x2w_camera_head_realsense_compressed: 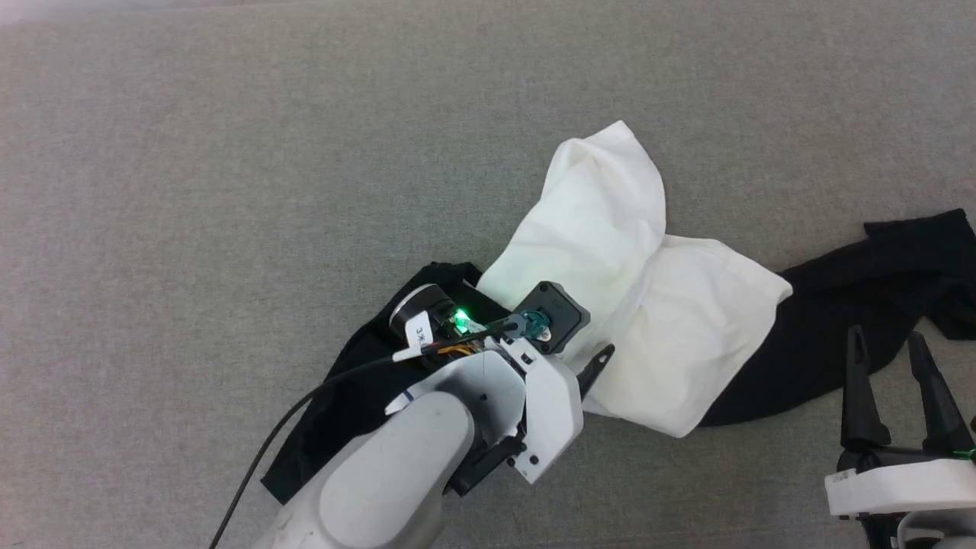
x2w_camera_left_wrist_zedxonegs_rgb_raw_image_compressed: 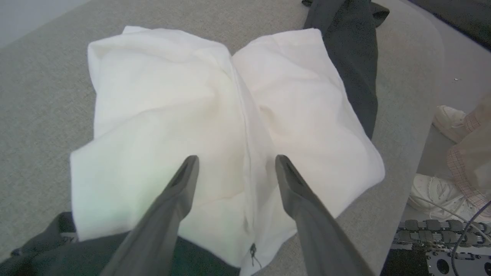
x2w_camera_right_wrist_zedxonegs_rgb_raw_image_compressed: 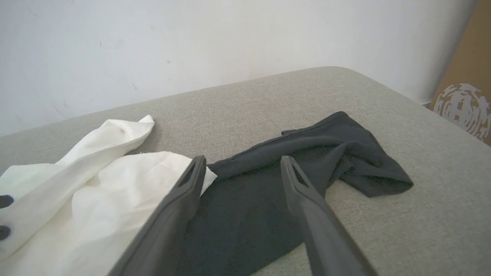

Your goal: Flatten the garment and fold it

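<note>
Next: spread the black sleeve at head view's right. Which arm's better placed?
Right. The right tool stands open, fingers pointing at that black sleeve, close to it. The left tool, also open, hangs over the white body, farther from that sleeve.

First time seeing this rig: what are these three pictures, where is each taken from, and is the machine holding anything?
A two-armed robot works over a grey cushioned surface. The head view looks down from its head; each wrist view looks along that arm's two dark fingers. The garment, white with black sleeves, lies crumpled there. The left gripper hovers over its white body, the right gripper near a black sleeve. Both are open; nothing is held.
</note>
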Robot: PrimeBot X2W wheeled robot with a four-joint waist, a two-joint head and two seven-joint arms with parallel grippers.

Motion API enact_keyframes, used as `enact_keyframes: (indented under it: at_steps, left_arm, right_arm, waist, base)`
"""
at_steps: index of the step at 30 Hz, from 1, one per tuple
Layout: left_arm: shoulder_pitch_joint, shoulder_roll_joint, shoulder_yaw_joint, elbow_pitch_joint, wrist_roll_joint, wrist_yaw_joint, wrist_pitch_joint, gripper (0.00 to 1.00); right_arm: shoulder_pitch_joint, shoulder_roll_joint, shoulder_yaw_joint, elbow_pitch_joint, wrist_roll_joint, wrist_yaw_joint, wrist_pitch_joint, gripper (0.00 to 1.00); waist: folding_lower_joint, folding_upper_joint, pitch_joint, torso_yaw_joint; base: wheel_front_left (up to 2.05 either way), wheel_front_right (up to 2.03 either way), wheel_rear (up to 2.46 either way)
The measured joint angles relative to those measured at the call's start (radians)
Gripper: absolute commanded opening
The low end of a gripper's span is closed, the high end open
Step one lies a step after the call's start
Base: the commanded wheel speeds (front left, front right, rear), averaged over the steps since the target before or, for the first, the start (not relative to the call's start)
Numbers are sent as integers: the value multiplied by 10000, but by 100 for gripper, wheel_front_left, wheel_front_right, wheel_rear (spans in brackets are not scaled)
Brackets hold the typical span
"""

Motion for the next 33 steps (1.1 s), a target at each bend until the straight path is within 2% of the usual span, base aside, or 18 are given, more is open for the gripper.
enact_keyframes:
  at_steps: [4, 5, 6, 7, 15, 22, 26, 33]
  left_arm:
    - [-129, -150, -48, 629, 69, 81, -257, 100]
    - [-130, -196, -71, 748, 52, 79, -263, 76]
    - [-131, -234, -94, 844, 31, 79, -322, 11]
    - [-136, -265, -127, 905, -13, 75, -387, 0]
    - [-314, -408, -115, 826, -537, -21, -1210, 0]
    - [-810, -372, 869, 150, -1340, -23, -1661, 0]
    - [-1530, 665, 1693, -79, -1530, -25, -1354, 0]
    - [-2380, 3041, 2821, 140, -1753, -88, -830, 0]
  right_arm:
    - [-71, 0, 73, 67, 61, 0, 0, 100]
    - [-115, 0, 84, 82, 63, 0, 0, 100]
    - [-143, 0, 84, 82, 63, 0, 0, 100]
    - [-153, 0, 73, 82, 63, 0, 0, 100]
    - [-152, 0, -111, 128, 58, 0, 0, 100]
    - [-142, 0, -102, 163, 44, 0, 0, 100]
    - [-133, 2, -98, 127, 27, 0, 0, 100]
    - [-206, 2, -42, 119, 27, 0, 0, 100]
  waist:
    - [0, 0, 58, -91]
    - [0, 0, 58, -110]
    - [-1, 0, 54, -122]
    - [-1, 0, 48, -128]
    - [-1, 0, -73, -36]
    - [-2, 0, -236, 148]
    - [-2, 0, -164, 182]
    - [-1, 0, 399, -19]
  base:
    - [0, 0, 0]
    - [0, 0, 0]
    - [0, 0, 0]
    - [0, 0, 0]
    - [0, 0, 0]
    - [0, 0, 0]
    - [0, 0, 0]
    - [0, 0, 0]
